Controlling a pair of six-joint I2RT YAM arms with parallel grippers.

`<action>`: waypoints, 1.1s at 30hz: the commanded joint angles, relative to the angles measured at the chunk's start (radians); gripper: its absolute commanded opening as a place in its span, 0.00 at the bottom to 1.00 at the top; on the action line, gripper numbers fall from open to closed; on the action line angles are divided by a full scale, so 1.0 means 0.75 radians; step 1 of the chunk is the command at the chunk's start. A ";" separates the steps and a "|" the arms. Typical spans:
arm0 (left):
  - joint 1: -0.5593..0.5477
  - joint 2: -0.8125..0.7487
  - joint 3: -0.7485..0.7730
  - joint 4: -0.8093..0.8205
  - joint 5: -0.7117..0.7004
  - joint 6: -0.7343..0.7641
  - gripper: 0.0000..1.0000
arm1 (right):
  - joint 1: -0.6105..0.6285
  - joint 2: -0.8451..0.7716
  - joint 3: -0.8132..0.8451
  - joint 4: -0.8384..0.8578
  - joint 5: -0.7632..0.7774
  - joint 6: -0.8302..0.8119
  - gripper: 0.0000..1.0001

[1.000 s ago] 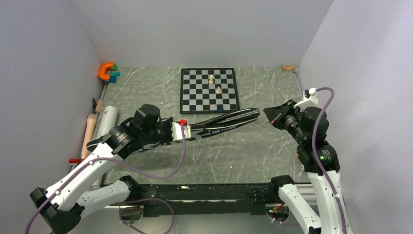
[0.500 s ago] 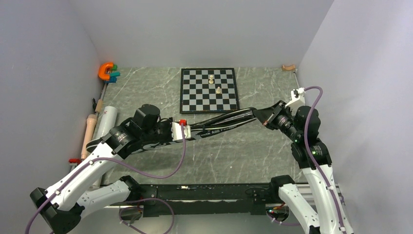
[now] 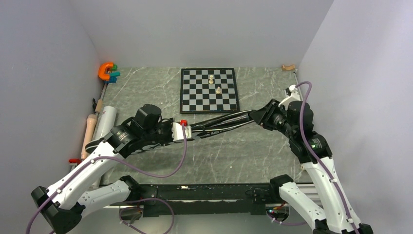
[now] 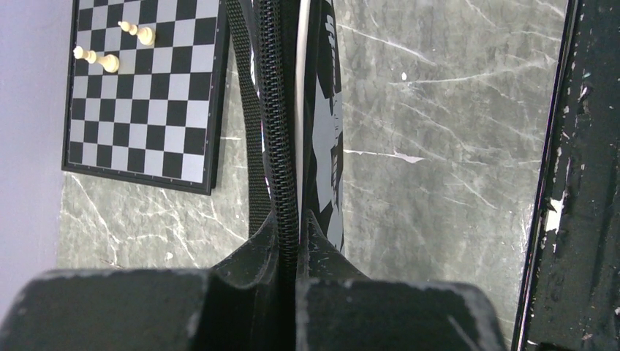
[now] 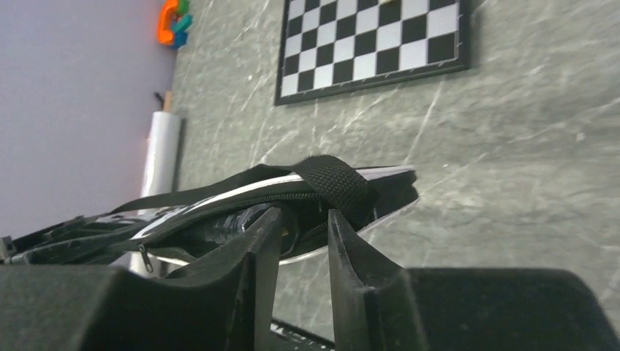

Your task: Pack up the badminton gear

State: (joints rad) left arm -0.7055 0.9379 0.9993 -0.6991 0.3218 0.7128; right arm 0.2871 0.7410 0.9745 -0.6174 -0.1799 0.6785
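The black racket-shaped bag [image 3: 221,124] is held above the table, edge-on, running from my left arm to the right. My left gripper [image 3: 183,129] is shut on its zipper edge, which shows clamped between the jaws in the left wrist view [image 4: 291,131]. My right gripper [image 3: 258,117] is open by a narrow gap, its tips at the bag's wide end, just under the black strap loop [image 5: 333,180]. The bag's mouth [image 5: 241,219] gapes there, with something glossy inside. The long white tube [image 3: 106,122] lies at the left edge. No rackets or shuttlecocks show.
A chessboard [image 3: 209,90] with two pale pieces lies behind the bag. A beige wooden rod [image 3: 89,132] lies left of the tube. An orange, green and blue toy [image 3: 108,72] sits in the far left corner. A small tan object [image 3: 288,67] lies far right.
My right gripper has moved left and slightly forward, from apart from the bag to its wide end. My left gripper has kept its hold and the bag has hardly moved.
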 commanded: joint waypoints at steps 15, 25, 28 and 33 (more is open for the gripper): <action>-0.006 -0.026 0.095 0.151 0.068 0.009 0.00 | 0.025 -0.032 0.079 0.112 -0.175 0.029 0.21; -0.006 -0.009 0.112 0.149 0.066 0.013 0.00 | 0.083 -0.018 -0.059 0.172 -0.213 0.029 0.13; -0.006 -0.006 0.115 0.145 0.066 0.014 0.00 | 0.124 -0.001 -0.070 0.159 -0.182 0.007 0.11; -0.004 -0.001 0.121 0.144 0.069 0.013 0.00 | 0.194 0.051 0.002 -0.046 0.047 -0.131 0.13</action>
State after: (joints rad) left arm -0.7025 0.9421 0.9993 -0.7490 0.3153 0.7132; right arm 0.3820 0.7525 0.9310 -0.5491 -0.1978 0.6487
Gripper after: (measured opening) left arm 0.069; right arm 0.122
